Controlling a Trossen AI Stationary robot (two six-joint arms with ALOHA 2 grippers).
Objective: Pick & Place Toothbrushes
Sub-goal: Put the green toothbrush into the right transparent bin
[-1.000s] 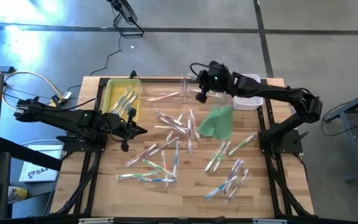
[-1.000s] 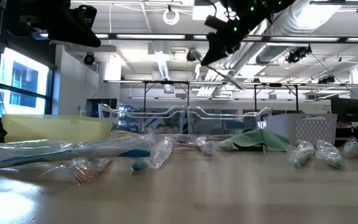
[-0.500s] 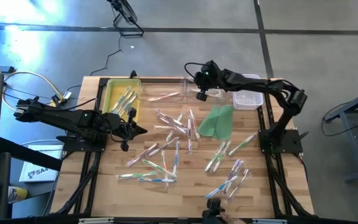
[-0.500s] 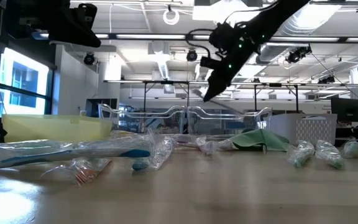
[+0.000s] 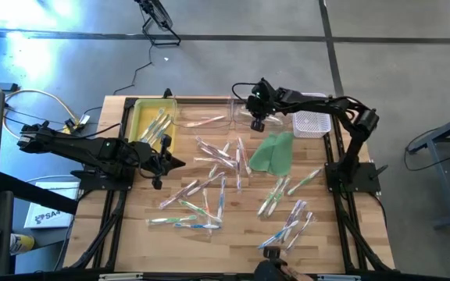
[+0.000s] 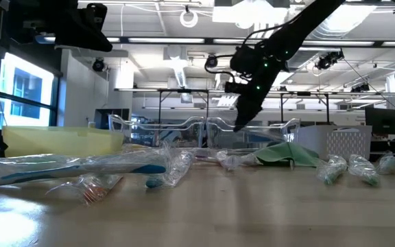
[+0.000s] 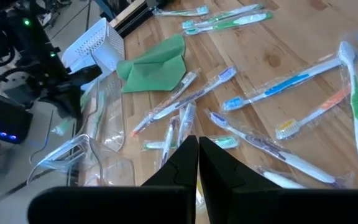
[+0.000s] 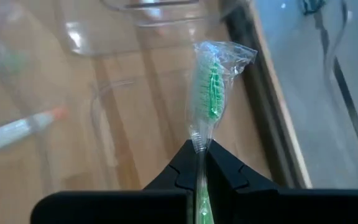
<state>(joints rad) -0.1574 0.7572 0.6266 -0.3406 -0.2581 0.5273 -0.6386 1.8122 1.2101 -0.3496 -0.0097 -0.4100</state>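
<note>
Your right gripper (image 8: pixel 199 148) is pinching a green-bristled toothbrush (image 8: pixel 209 93) in crinkly clear wrap above the clear tray (image 5: pixel 209 117), so that piece is not yet placed. Beside that tray, the yellow bin (image 5: pixel 141 121) is holding a few, while most toothbrushes (image 5: pixel 209 187), thin and glossy-wrapped, are lying scattered on the wooden table (image 5: pixel 241 234) in front of it; your left gripper (image 5: pixel 170 162) is waiting pressed together and empty.

floor: grey concrete (image 5: pixel 381 47) | ceiling: pipes, ducts, round lamp (image 6: pixel 188 16) | window (image 6: pixel 23 92): daylight
</note>
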